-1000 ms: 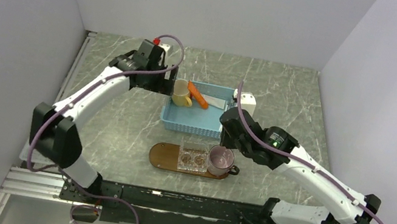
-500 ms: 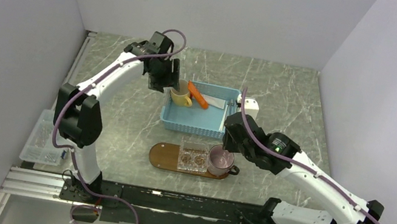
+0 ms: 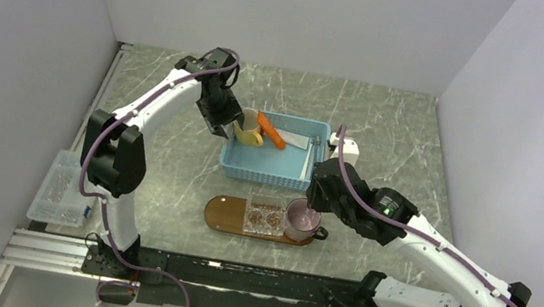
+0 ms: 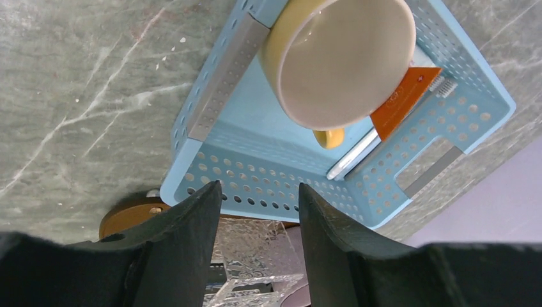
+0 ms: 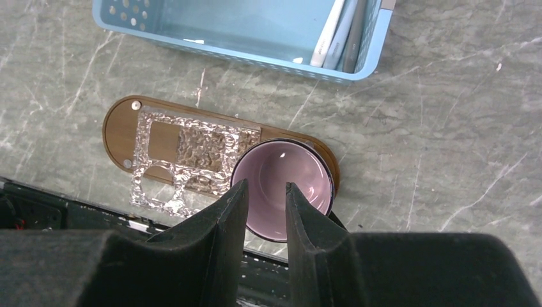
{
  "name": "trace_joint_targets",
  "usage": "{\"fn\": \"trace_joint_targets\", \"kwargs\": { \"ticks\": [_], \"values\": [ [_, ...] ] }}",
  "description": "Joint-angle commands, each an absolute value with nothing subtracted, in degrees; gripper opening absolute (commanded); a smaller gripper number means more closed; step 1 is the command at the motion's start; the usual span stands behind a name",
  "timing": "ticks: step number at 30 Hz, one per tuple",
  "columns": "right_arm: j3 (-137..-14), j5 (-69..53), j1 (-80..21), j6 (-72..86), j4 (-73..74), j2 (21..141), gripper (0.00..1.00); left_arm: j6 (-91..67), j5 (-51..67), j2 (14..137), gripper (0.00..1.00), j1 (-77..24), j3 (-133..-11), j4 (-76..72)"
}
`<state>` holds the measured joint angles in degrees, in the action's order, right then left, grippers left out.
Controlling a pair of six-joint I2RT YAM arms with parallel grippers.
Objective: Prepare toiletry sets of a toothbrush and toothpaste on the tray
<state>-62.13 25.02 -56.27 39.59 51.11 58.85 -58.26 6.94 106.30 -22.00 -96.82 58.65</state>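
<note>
The left gripper (image 4: 259,195), fingers spread and empty, hovers at the basket (image 4: 460,109) where the orange tube (image 4: 402,102) lies, which it should pinch next, while the right gripper (image 5: 265,192), narrowly parted and empty, hangs over the tray (image 5: 118,131).

Inventory by kind
1 yellow mug (image 4: 342,61) + 1 purple mug (image 5: 281,185) = 2 mugs; 1 orange tube (image 4: 402,102), 1 white tube (image 3: 298,140), 1 basket (image 4: 255,185), 1 tray (image 5: 118,128), 1 clear embossed holder (image 5: 192,153), 1 clear box (image 3: 60,188) at the bench (image 3: 164,168) left edge; 3 brushes (image 4: 355,153) seen, total unclear.
</note>
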Motion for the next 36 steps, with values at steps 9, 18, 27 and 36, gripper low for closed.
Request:
{"fn": "trace_joint_targets", "kwargs": {
  "ticks": [9, 18, 27, 36],
  "values": [
    [-61.46, 23.59, -55.90, 37.91, 48.17, 55.14, 0.31, -72.20, 3.85, 107.85, 0.55, -22.50, -99.46, 60.26],
    [-61.13, 22.30, -55.90, 37.65, 48.48, 53.70, 0.31, -73.54, 3.38, 114.71, 0.54, -22.56, -105.92, 61.94],
    [-60.75, 22.05, -55.76, 37.36, 48.36, 53.27, 0.31, -73.85, 3.22, 118.40, 0.48, -22.54, -107.44, 62.17],
    [-59.55, 21.99, -55.66, 37.53, 48.06, 52.76, 0.31, -72.42, 5.01, 121.21, 0.31, -22.59, -109.06, 61.44]
  ]
}}
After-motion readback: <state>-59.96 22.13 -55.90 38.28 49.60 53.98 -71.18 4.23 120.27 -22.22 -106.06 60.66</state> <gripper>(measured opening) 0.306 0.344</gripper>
